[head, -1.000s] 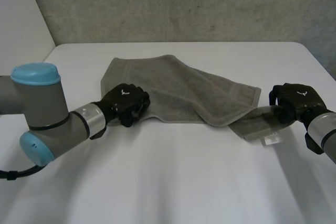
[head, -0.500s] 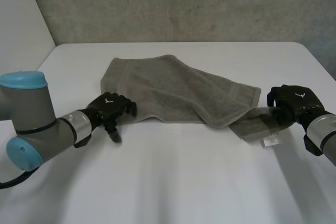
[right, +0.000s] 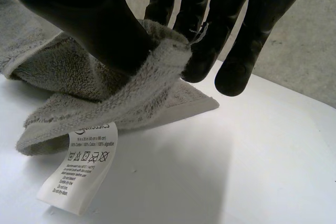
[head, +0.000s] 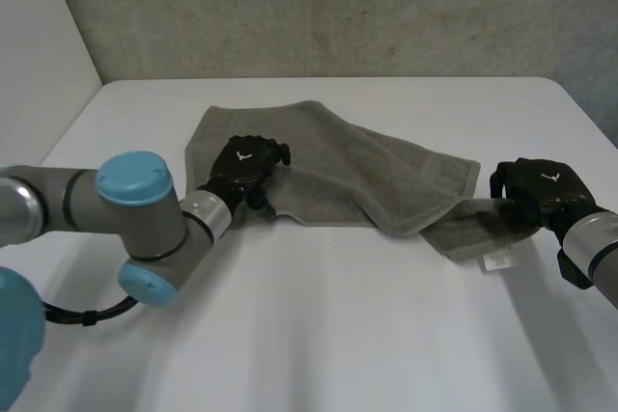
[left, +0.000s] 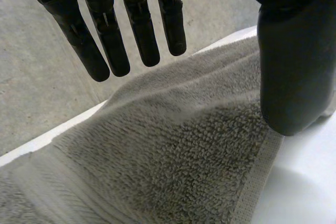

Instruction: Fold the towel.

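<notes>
A grey towel (head: 328,166) lies partly folded across the middle of the white table (head: 338,335), its right part doubled over. My left hand (head: 246,166) hovers over the towel's near left edge. Its own wrist view shows straight fingers (left: 139,30) spread apart from the thumb above the towel (left: 157,150), holding nothing. My right hand (head: 536,190) is at the towel's near right corner. There its thumb (right: 94,19) and fingers pinch the towel's edge (right: 152,72), lifted slightly off the table.
A white care label (right: 79,166) hangs from the pinched corner and rests on the table, also visible as the label (head: 499,260) near my right hand. A grey wall (head: 338,7) stands behind the table's far edge.
My left hand opened and let go of the towel's near left edge, swung left off the cloth, then came back over it. The right hand has barely moved.
</notes>
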`<action>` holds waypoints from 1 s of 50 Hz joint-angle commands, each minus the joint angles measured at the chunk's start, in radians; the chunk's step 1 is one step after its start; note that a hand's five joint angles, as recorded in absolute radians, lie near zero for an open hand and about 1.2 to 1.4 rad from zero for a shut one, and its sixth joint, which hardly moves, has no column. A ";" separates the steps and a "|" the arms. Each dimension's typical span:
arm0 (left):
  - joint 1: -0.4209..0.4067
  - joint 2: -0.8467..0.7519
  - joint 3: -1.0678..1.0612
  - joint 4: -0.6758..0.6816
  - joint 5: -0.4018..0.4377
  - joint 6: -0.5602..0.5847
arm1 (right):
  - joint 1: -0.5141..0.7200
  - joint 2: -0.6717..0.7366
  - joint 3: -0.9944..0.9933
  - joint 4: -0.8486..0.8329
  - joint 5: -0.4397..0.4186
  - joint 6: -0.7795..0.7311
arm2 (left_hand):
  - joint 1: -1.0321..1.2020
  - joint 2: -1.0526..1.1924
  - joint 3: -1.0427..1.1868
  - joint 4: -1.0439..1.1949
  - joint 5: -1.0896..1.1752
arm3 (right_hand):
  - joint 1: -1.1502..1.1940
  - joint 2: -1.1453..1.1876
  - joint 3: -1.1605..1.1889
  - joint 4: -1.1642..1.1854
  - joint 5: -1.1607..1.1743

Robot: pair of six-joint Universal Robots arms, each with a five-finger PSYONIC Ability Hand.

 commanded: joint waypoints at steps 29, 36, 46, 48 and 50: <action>-0.066 -0.071 0.090 -0.103 0.001 0.097 | -0.001 0.005 0.004 -0.003 0.001 -0.034 | 0.014 0.012 0.019 0.009 0.017 | 0.059 0.079 0.062 0.056 0.049; -0.068 -0.091 0.119 -0.097 -0.001 0.097 | -0.001 0.005 0.005 -0.003 0.001 -0.035 | 0.057 0.056 0.062 0.053 0.060 | 0.059 0.079 0.062 0.056 0.049; -0.072 -0.129 0.191 -0.098 -0.053 0.098 | -0.001 0.003 0.007 -0.003 0.001 -0.035 | 0.210 0.209 0.215 0.206 0.213 | 0.059 0.079 0.062 0.056 0.049; -0.071 -0.136 0.202 -0.098 -0.067 0.104 | -0.001 0.003 0.007 -0.003 0.001 -0.035 | 0.234 0.232 0.239 0.229 0.237 | 0.059 0.079 0.062 0.056 0.049; -0.072 -0.139 0.202 -0.098 -0.070 0.119 | -0.001 0.003 0.007 -0.003 0.001 -0.034 | 0.251 0.249 0.256 0.247 0.254 | 0.059 0.079 0.062 0.056 0.049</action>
